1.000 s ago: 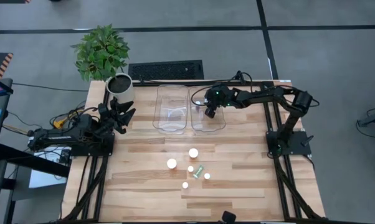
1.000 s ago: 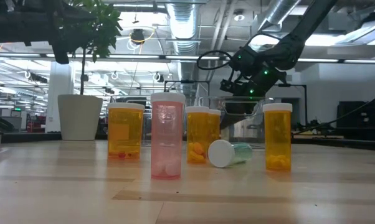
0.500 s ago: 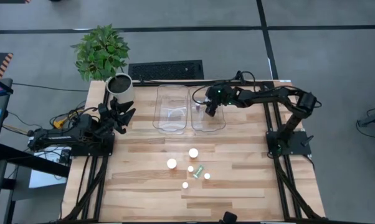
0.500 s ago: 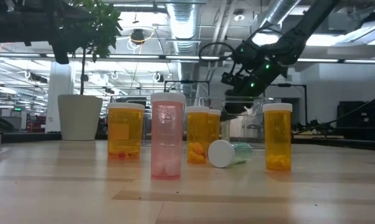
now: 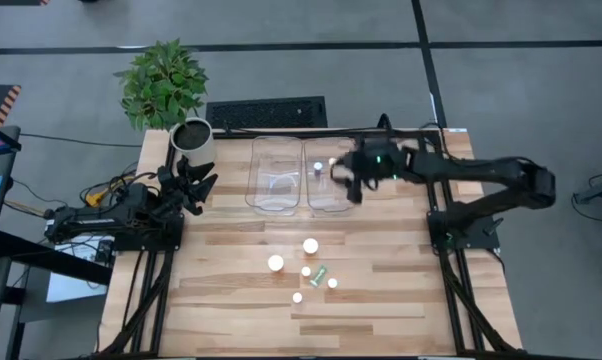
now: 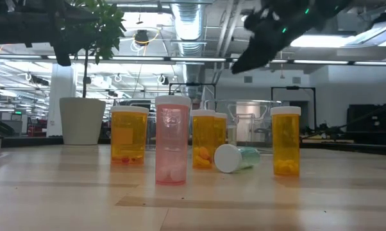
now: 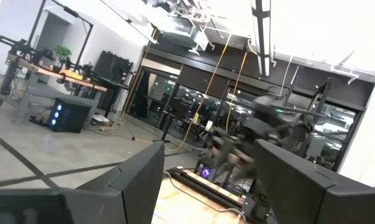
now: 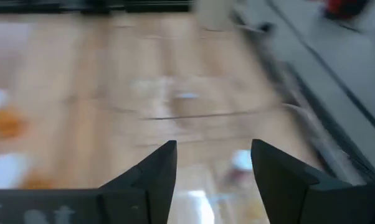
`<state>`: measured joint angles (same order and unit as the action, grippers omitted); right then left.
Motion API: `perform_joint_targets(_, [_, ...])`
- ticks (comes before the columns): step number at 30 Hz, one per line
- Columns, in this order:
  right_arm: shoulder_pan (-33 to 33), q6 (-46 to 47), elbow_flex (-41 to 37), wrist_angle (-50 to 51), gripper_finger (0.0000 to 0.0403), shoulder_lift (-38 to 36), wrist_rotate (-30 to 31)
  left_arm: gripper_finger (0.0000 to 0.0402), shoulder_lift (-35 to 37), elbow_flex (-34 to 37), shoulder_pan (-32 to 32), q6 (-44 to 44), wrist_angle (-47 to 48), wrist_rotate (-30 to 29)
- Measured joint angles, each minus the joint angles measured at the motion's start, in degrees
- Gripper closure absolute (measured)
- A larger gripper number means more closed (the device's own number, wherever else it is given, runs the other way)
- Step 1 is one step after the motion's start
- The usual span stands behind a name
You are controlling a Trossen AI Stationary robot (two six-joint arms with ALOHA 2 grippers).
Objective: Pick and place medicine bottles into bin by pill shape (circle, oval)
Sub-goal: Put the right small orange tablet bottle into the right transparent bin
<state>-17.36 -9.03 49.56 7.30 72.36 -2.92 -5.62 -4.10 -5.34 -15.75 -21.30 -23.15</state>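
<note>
Hard to make out: right wrist view smeared; right gripper (image 5: 353,187) blurred in the high view, over the right bin's (image 5: 334,205) near edge.
Right gripper: fingers apart, nothing between them.
Left gripper (image 5: 203,184): spread wide, empty, beside the plant pot (image 5: 192,139).
Bins: two clear ones; left bin (image 5: 275,172) looks bare.
Medicine bottles: six on the worktop (image 5: 231,300), five upright, one green bottle (image 6: 234,158) lying; two more bottles (image 5: 319,167) in the right bin.
</note>
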Motion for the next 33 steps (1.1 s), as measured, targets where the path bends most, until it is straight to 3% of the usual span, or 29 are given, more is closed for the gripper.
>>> perform_joint_targets(9, [22.6,12.3,-0.1,5.4,0.0198,2.2,0.2,0.0161,0.0,0.0,0.0,-0.9,1.5,0.1])
perform_joint_targets(18, [40.1,22.9,-0.1,-2.9,0.0203,10.3,12.6,0.0161,-0.1,0.0,0.0,-2.0,1.8,0.1])
perform_joint_targets(23, [45.2,26.0,-0.2,-9.0,0.0202,17.1,17.9,0.0161,0.0,0.0,0.0,-3.2,2.8,0.1])
perform_joint_targets(33, [47.2,30.2,-0.1,-14.6,0.0191,26.1,19.7,0.0161,0.0,0.0,0.0,-5.0,3.9,0.0])
